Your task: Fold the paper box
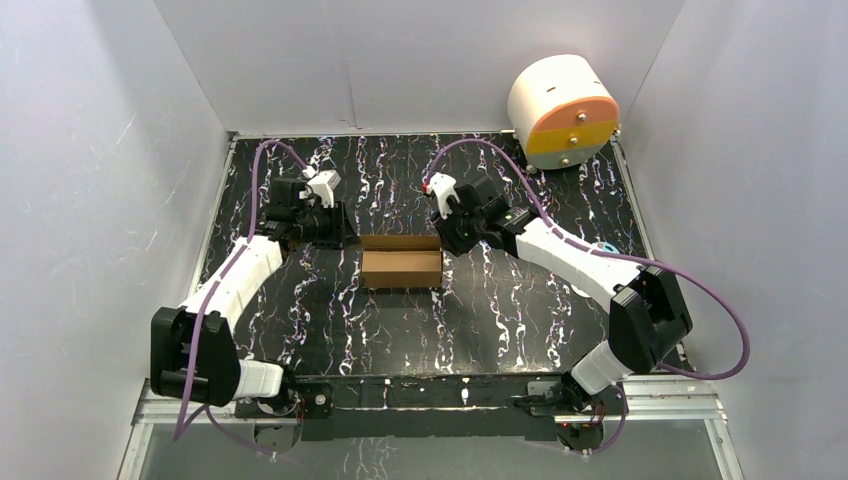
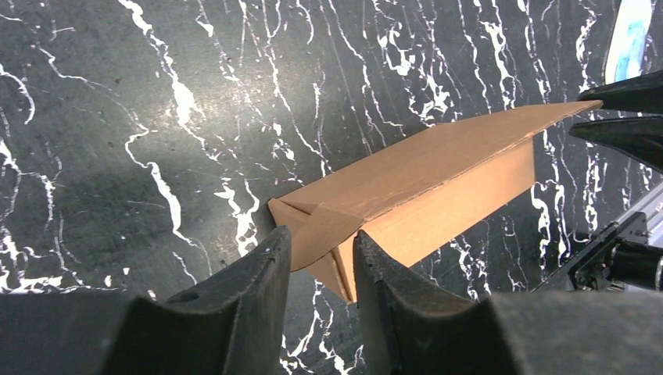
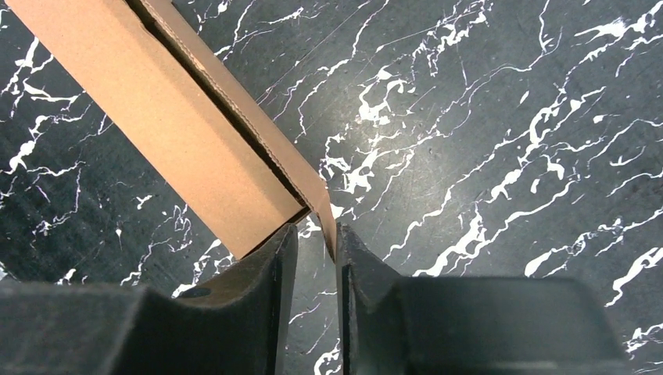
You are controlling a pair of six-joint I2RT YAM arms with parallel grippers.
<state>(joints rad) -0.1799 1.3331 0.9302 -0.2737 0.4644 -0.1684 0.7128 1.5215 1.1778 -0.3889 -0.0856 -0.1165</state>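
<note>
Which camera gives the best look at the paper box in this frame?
Top external: the whole paper box shows, both ends and its full outline, though small. Left wrist shows it close up, one end flap between the jaws. Right wrist shows only the other end, cropped by the frame.

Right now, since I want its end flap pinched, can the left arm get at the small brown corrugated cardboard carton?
Likely yes: the left gripper straddles one end of the brown cardboard carton, a finger on each side, and nothing else stands in the way.
</note>
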